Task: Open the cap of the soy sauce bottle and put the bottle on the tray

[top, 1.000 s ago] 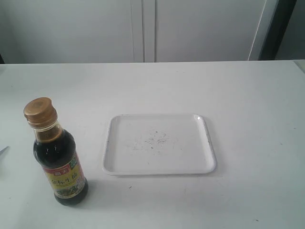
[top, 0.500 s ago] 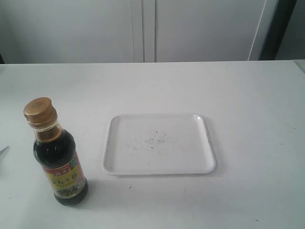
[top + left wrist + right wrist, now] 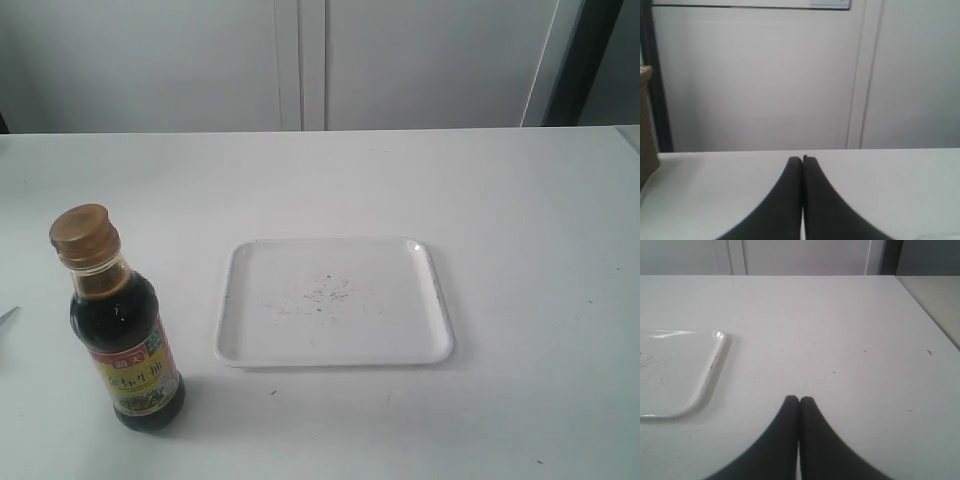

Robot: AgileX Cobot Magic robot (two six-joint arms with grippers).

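Item one: small clear glass soy sauce bottle (image 3: 128,340) of dark brown liquid, with a red, yellow and green label. It stands upright on the white table (image 3: 520,200) at the near left, beside the tray but apart from it. Item two: round golden-brown plastic flip-top cap (image 3: 84,233), seated down on the bottle's neck and closed as far as the exterior view shows. Item three: flat white rectangular plastic tray (image 3: 380,320) with rounded corners and a low rim, lying mid-table to the right of the bottle. It bears only faint dark scuffs in its middle. Item four: left gripper (image 3: 802,161), black fingers pressed together on nothing, well above the table and facing the far wall. Item five: right gripper (image 3: 799,400), fingers likewise together and empty, over bare table just right of the tray's right edge. Status, by judgement: neither step is done. The cap is yet to be flipped open and the bottle is yet to be carried rightward onto the tray. Neither gripper touches any task item, so the work appears to be at its very outset.
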